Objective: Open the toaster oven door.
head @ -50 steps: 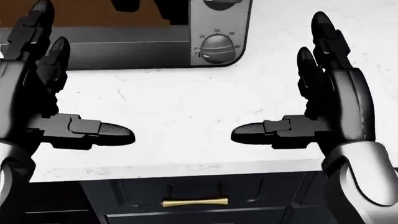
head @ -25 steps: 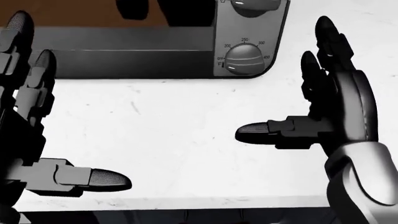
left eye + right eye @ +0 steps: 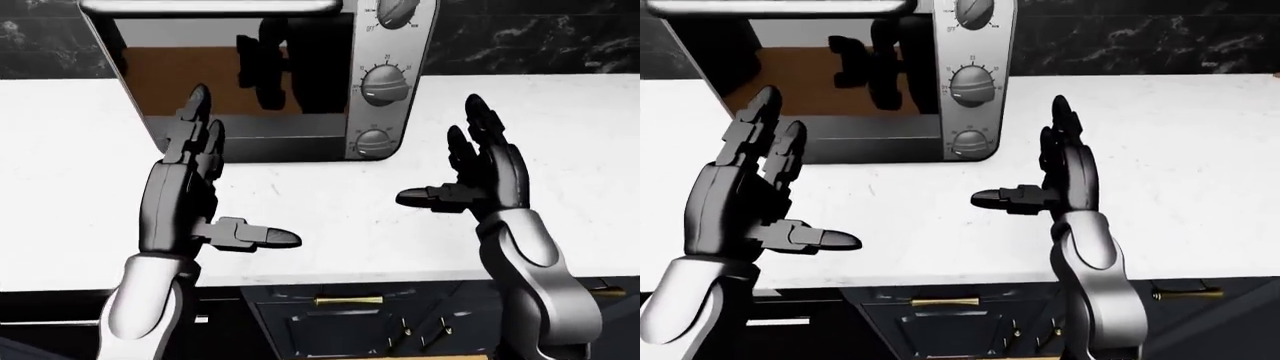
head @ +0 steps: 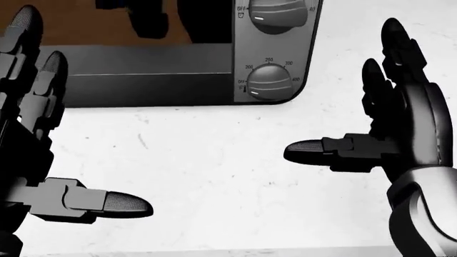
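Note:
The silver toaster oven [image 3: 250, 142] stands on the white counter at the top of the left-eye view. Its glass door [image 3: 230, 82] is shut, with the bar handle [image 3: 210, 7] along its top edge and several knobs [image 3: 385, 82] on its right panel. My left hand [image 3: 225, 187] is open and empty, fingers pointing up just below the door's lower left part. My right hand [image 3: 440, 161] is open and empty over the counter, below and right of the knobs. In the head view the oven's lower edge [image 4: 143, 80] lies between the two hands.
The white marble counter [image 3: 570, 142] stretches left and right of the oven. A dark marbled backsplash [image 3: 540, 37] runs behind it. Dark drawers with brass handles [image 3: 348, 300] sit under the counter's near edge.
The head view has shifted: the oven now sits lower and larger, and the counter's edge and drawers have left the bottom. My left hand dropped toward the lower left. Both hands stay open.

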Controlling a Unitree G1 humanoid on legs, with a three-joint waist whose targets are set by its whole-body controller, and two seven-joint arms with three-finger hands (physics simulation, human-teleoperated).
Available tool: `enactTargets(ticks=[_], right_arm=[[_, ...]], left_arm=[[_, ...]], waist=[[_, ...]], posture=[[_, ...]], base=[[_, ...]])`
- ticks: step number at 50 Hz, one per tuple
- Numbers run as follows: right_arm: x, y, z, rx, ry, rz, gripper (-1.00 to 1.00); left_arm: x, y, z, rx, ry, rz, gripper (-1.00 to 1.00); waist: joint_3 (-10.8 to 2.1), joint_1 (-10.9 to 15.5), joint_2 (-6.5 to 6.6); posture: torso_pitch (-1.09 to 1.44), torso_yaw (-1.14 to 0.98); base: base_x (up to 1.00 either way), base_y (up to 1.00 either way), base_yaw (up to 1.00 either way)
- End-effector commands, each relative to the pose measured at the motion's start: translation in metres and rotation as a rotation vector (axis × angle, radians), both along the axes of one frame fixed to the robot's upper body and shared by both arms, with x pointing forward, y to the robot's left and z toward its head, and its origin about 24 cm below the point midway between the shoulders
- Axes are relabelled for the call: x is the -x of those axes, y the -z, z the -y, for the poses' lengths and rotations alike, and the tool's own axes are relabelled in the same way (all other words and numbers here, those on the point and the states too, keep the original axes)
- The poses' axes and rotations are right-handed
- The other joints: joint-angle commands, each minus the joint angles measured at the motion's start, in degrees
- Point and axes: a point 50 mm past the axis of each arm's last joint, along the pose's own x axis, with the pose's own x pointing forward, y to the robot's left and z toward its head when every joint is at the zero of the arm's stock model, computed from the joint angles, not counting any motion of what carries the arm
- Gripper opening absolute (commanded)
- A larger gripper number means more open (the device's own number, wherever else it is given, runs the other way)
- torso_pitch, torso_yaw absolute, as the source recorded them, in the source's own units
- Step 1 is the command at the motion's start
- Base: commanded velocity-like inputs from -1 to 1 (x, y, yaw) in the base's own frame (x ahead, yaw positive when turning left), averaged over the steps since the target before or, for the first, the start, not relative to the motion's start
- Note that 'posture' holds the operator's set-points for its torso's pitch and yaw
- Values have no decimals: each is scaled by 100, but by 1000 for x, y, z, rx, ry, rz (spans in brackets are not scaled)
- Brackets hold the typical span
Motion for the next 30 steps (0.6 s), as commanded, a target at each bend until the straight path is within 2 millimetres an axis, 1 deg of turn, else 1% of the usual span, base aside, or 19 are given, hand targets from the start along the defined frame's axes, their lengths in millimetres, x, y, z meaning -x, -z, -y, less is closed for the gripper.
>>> enactTargets(ticks=[1, 11, 17, 23, 30], right_arm=[[3, -15, -2, 6, -7, 85, 100], [3, -16, -4, 7, -13, 87, 100], [3, -15, -4, 7, -12, 86, 100], [1, -14, -3, 7, -11, 85, 100], [1, -12, -3, 6, -11, 84, 100]], left_arm=[[4, -10, 1, -6, 3, 72, 100], [3, -10, 0, -8, 2, 71, 100], [2, -8, 0, -8, 2, 71, 100], [1, -8, 0, -9, 3, 69, 100], [1, -8, 0, -10, 4, 68, 100]], waist=[[-117, 4, -11], [-316, 4, -16], [-462, 11, -19], [-633, 20, -18], [-864, 36, -15]], posture=[[-6, 0], [-11, 0], [-15, 0], [-18, 0], [-22, 0]], base=[[0, 0, 0], [0, 0, 0], [0, 0, 0], [0, 0, 0], [0, 0, 0]])
